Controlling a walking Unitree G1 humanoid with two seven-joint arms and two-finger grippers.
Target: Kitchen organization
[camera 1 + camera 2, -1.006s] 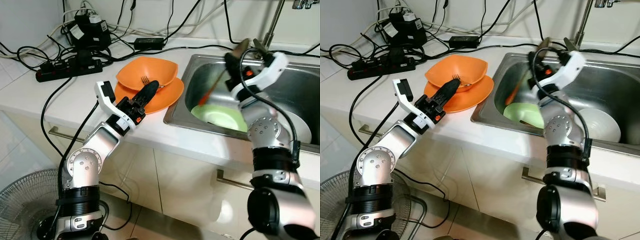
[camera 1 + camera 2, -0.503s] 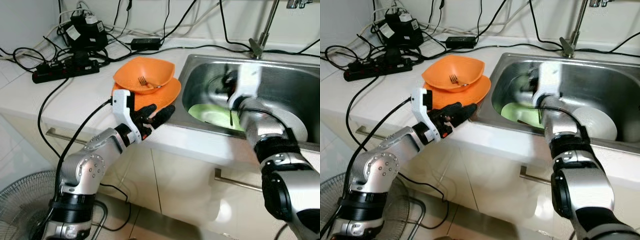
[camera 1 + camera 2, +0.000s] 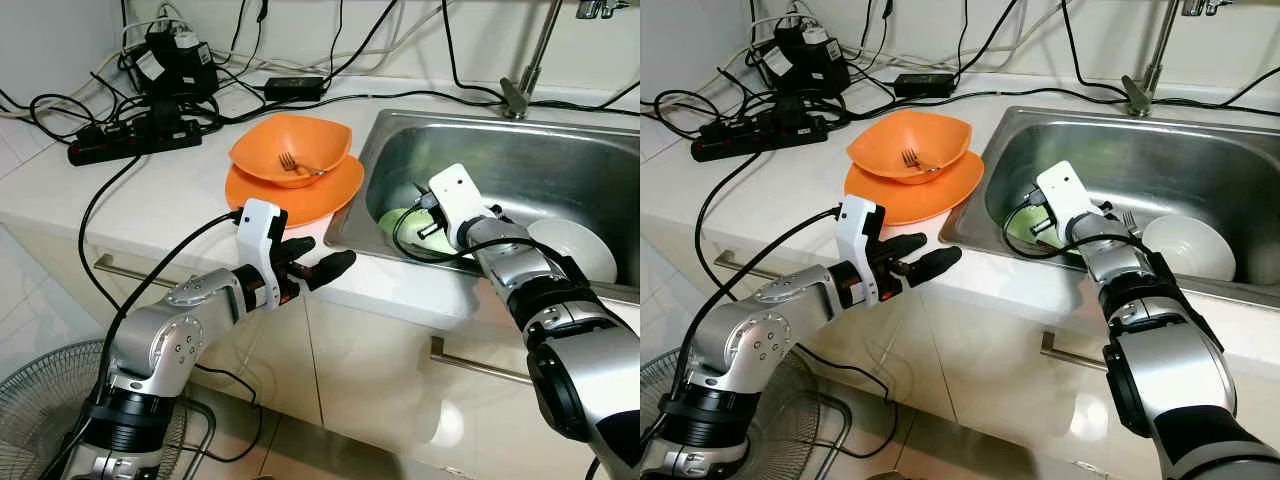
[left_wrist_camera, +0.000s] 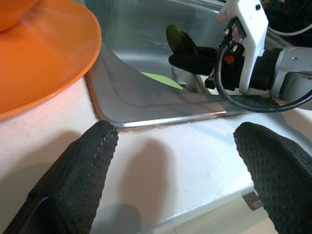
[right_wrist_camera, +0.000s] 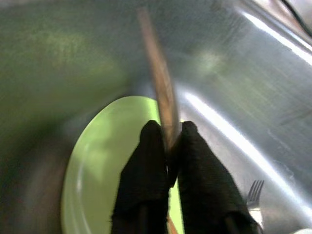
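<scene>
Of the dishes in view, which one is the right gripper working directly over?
The green plate in the sink: the right gripper is shut on a thin stick-like utensil above it, unlike the white bowl or the orange dishes.

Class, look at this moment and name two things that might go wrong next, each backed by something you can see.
1. The right gripper pinches a thin brown stick near one end over the green plate; it may slip or knock the plate.
2. The open left gripper hovers at the counter edge beside the orange plate; a swing might nudge that stack.
</scene>
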